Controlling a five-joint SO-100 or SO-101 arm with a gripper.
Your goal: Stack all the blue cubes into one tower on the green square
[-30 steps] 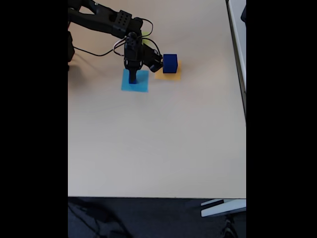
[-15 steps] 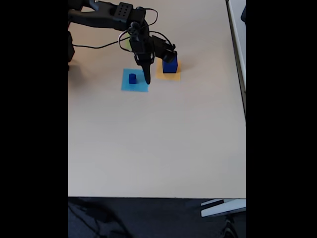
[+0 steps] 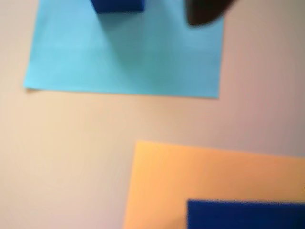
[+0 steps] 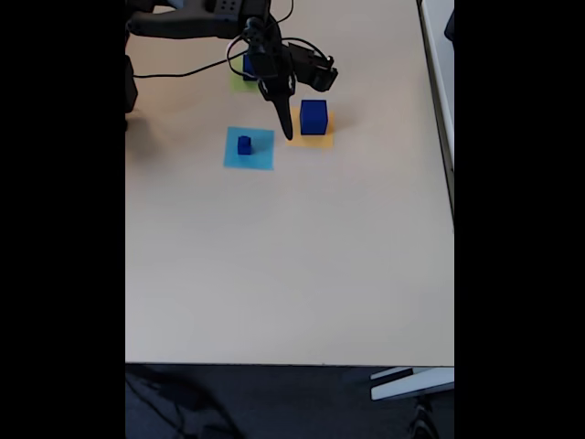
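In the fixed view my gripper (image 4: 287, 134) hangs point-down between the light-blue square (image 4: 249, 155) and the orange square (image 4: 311, 135). Its fingers are wide open with nothing held. A small blue cube (image 4: 244, 144) stands on the light-blue square, left of the gripper. A large blue cube (image 4: 313, 116) stands on the orange square, to its right. Behind the arm lies the green square (image 4: 239, 82), with another blue cube (image 4: 249, 67) on it, partly hidden. The wrist view shows the small cube (image 3: 117, 5), a dark fingertip (image 3: 205, 12) and the large cube (image 3: 245, 215).
The arm (image 4: 183, 23) reaches in from the upper left, with a black cable looping beside it. The table's right edge (image 4: 437, 110) and front edge (image 4: 292, 364) bound a wide bare beige surface in front of the squares.
The gripper let go of the small cube on the light-blue square, lifted and swung right towards the orange square. The green square with its cube has come into sight.
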